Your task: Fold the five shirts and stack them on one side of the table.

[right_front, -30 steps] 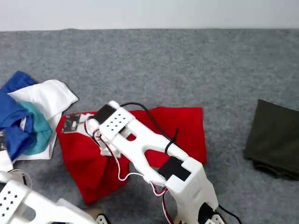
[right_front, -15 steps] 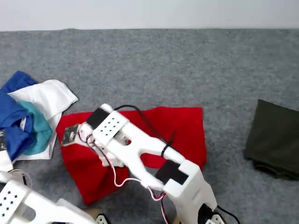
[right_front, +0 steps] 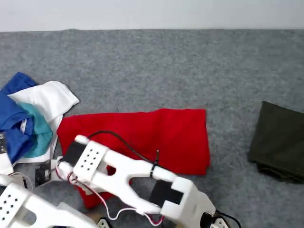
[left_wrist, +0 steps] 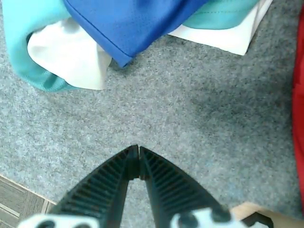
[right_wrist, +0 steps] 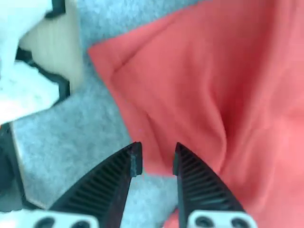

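A red shirt (right_front: 156, 137) lies spread in the middle of the grey table (right_front: 166, 66). My right arm (right_front: 118, 171) stretches across the shirt's front left part. Its gripper (right_wrist: 156, 156) is open just above the red shirt's (right_wrist: 199, 85) edge, with nothing between the fingers. A loose pile of blue (right_front: 12, 121), teal (right_front: 40, 130) and white (right_front: 50, 99) shirts sits at the left. My left gripper (left_wrist: 138, 150) is shut over bare carpet just in front of that pile (left_wrist: 128, 23). A folded dark olive shirt (right_front: 280, 140) rests at the right edge.
The left arm's white body (right_front: 21, 204) fills the front left corner. A pale wall runs along the table's far edge. Bare grey carpet spreads behind the red shirt and between it and the olive shirt.
My right arm has swung from the red shirt's back left corner toward the front left, uncovering the shirt's back part. The left arm has not moved.
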